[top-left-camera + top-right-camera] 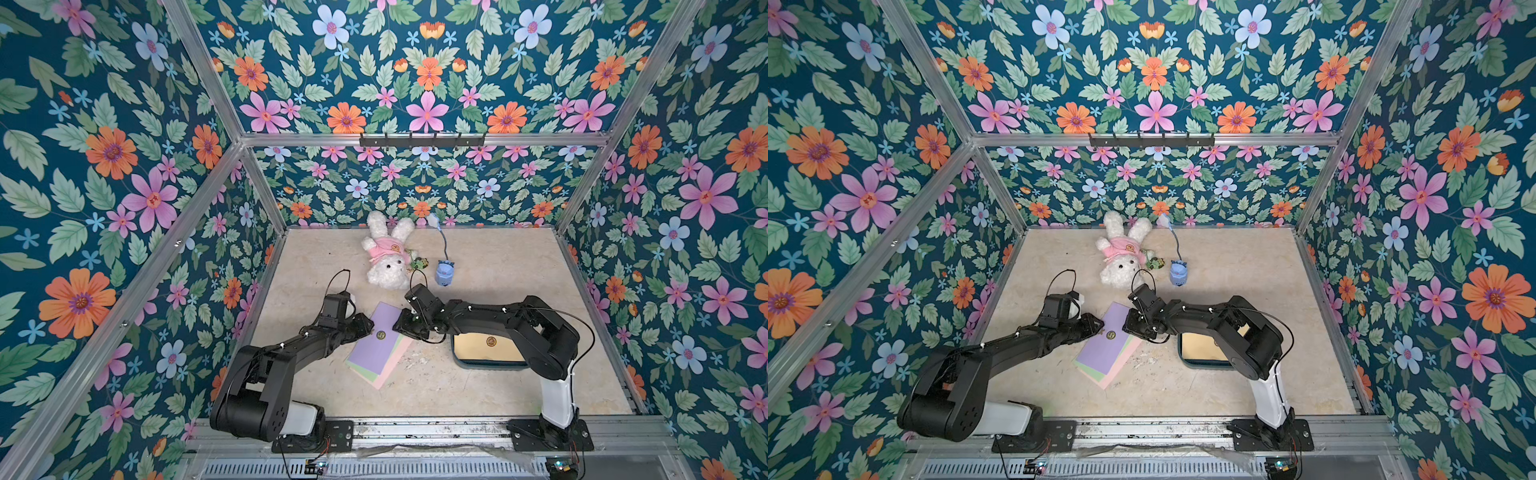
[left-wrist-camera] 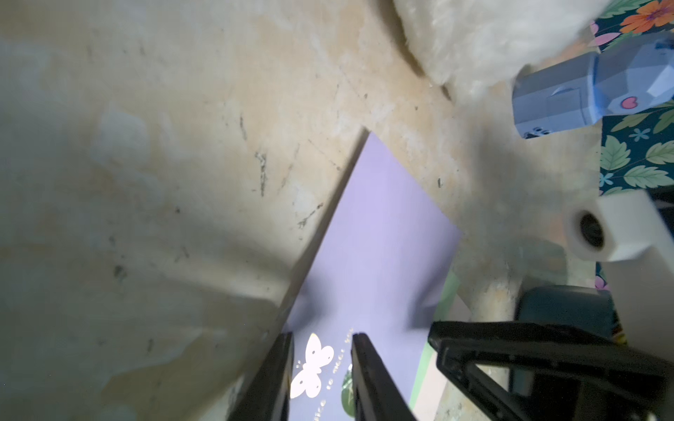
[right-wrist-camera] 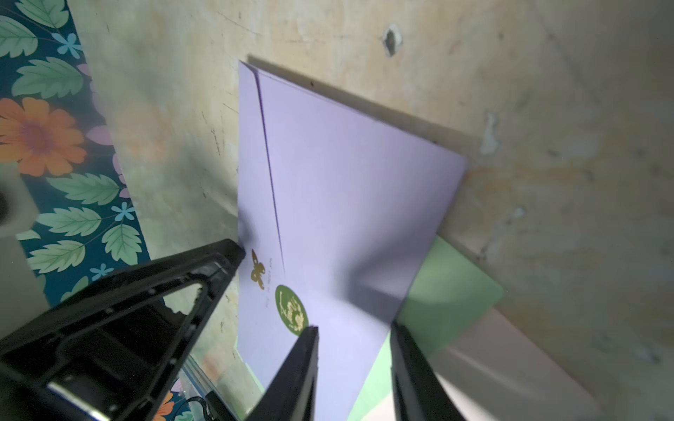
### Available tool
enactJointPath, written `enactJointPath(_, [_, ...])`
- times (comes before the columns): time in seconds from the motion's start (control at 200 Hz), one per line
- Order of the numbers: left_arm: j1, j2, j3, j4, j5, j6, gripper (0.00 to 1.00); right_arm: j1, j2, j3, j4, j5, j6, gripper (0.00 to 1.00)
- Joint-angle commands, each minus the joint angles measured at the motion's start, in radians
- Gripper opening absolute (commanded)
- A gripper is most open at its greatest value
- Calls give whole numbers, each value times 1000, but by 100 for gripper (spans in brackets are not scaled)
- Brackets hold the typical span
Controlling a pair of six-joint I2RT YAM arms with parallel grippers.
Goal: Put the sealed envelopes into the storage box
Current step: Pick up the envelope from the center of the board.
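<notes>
Clearly, both pairs are parted and clamp nothing. The left fingers (image 2: 366, 375) stand over the butterfly print on the lilac envelope (image 2: 383, 237), and the right fingers (image 3: 301, 371) straddle its right edge beside the green seal (image 3: 291, 310). Only the wrist views show those gaps.

In both top views the lilac envelope tops a skewed stack mid-surface, with a green envelope (image 1: 360, 368) and a pink envelope (image 1: 385, 379) beneath. To its right the storage box (image 1: 490, 366) holds a cream envelope (image 1: 478, 349), and the right arm (image 1: 519, 328) covers the box's far side.

Farther back lie a plush rabbit (image 1: 388, 257) and a light-blue toy (image 1: 444, 273). What else the box holds is hidden.
</notes>
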Motion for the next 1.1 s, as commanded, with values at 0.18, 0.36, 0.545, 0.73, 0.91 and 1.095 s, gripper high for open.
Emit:
enactJointPath(0.18, [1,13,-17,19,-18,-4,32,2,2,-15,-2,5,26,38])
enactJointPath(0.36, [2,10,-30,21,-23,-14,29,-2,-18,-26,14,7,51,39])
enactJointPath(0.545, [2,15,-42,30,-20,-19,24,-16,-34,-73,44,20,104,39])
enactJointPath(0.73, [2,32,-37,30,-6,-16,15,-15,-6,-74,67,16,117,39])
enactJointPath(0.91, [2,60,-44,54,26,-26,9,-16,2,-100,124,-29,145,39])
enactJointPath(1.095, [2,80,-57,86,60,-41,8,-30,-41,-135,236,-70,177,39])
